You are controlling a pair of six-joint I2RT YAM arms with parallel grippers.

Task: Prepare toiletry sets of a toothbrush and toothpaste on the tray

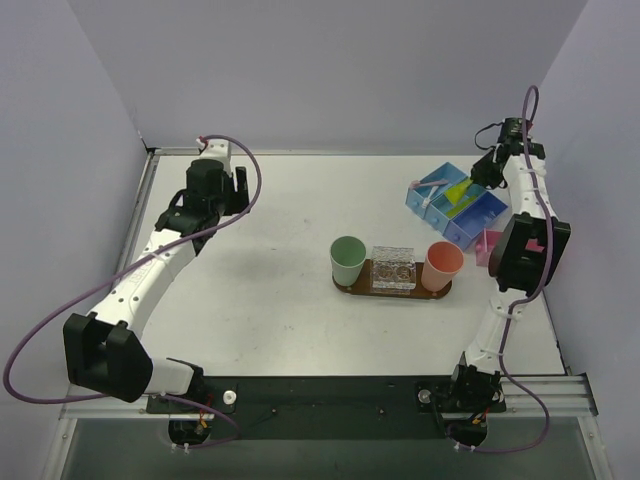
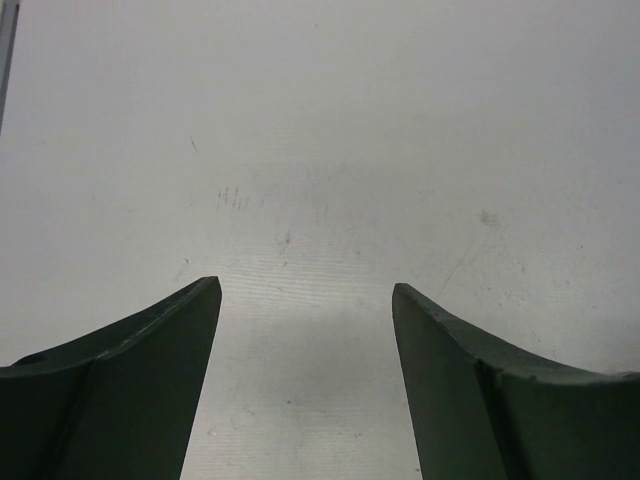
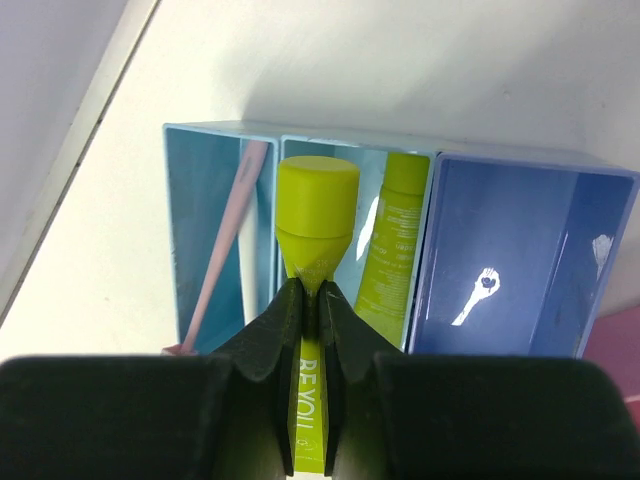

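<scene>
Pinching a lime-green toothpaste [image 3: 317,205] between the right jaws, cap outward, at the middle compartment of the blue bin [image 3: 505,170], far right, beside a second tube [image 3: 392,240]. Holding the left jaws spread over bare worktop [image 2: 320,150], far left. Leaving the tray [image 1: 425,293] mid-worktop, well apart, under a mint cup [image 1: 347,258], clear box [image 1: 393,267] and orange cup [image 1: 442,264].

mint-green cup [image 1: 348,258], clear box [image 1: 393,268] and salmon cup [image 1: 442,265] stand in a row near a blue bin [image 1: 480,215]
</scene>
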